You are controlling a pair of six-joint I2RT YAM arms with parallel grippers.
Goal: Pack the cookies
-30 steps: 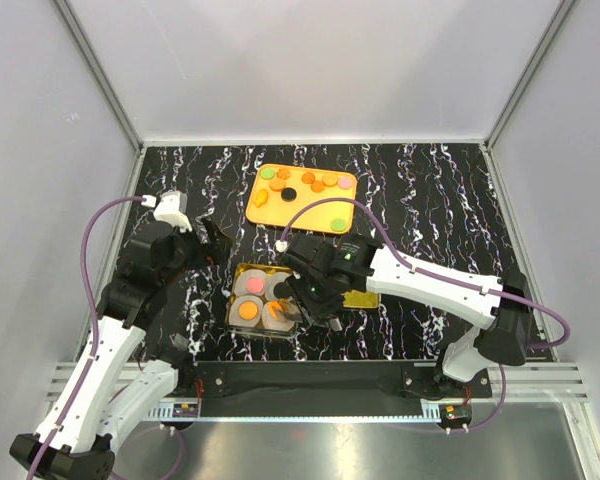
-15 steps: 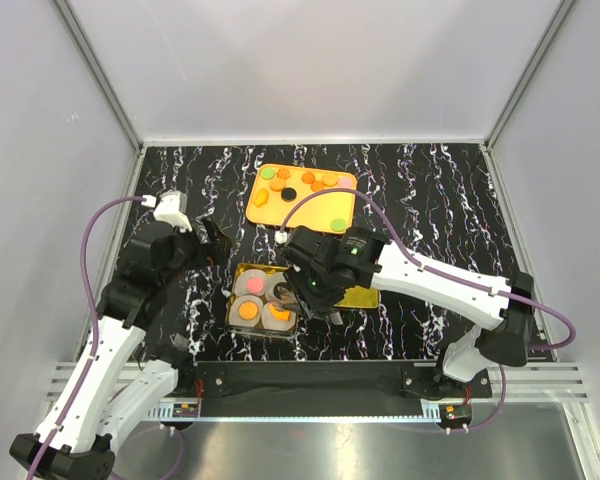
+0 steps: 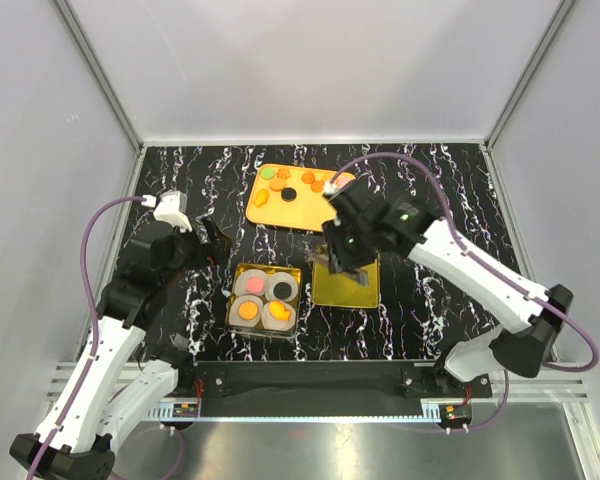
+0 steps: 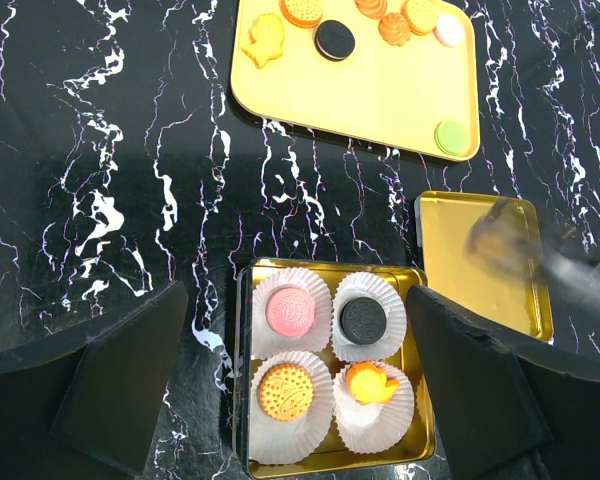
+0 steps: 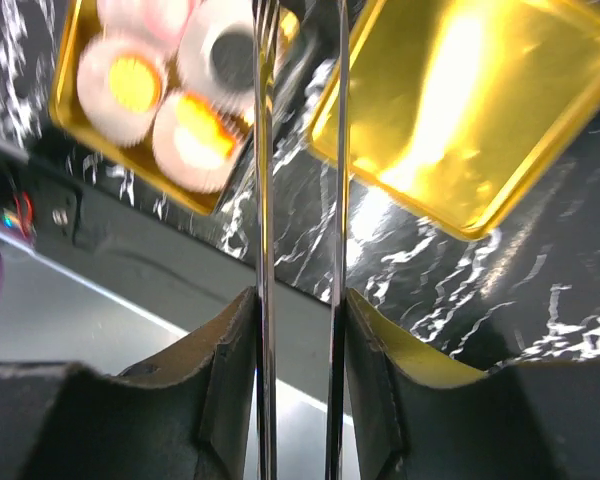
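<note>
A gold tin (image 4: pixel 242 400) holds four white paper cups, each with one cookie: pink (image 4: pixel 290 311), black (image 4: pixel 363 319), round orange (image 4: pixel 285 391) and shaped orange (image 4: pixel 371 382). More cookies lie on the orange tray (image 3: pixel 302 208), among them a black one (image 3: pixel 289 194) and a green one (image 3: pixel 267 172). My right gripper (image 3: pixel 344 248) is shut on metal tongs (image 5: pixel 265 200). It hangs over the tin's lid (image 3: pixel 348 287), and the tongs hold nothing. My left gripper (image 4: pixel 296 292) is open and empty, high up, behind and left of the tin (image 3: pixel 235 283).
The lid lies upside down to the right of the tin (image 5: pixel 72 80), touching it or nearly so. The tray sits behind both, and my right arm hides its right end in the top view. Grey walls and metal rails enclose the black marble table (image 3: pixel 430 190).
My right gripper has lifted the tongs out of the tin and moved back and right, over the lid. The shaped orange cookie stays in the front right cup. The left arm has not moved.
</note>
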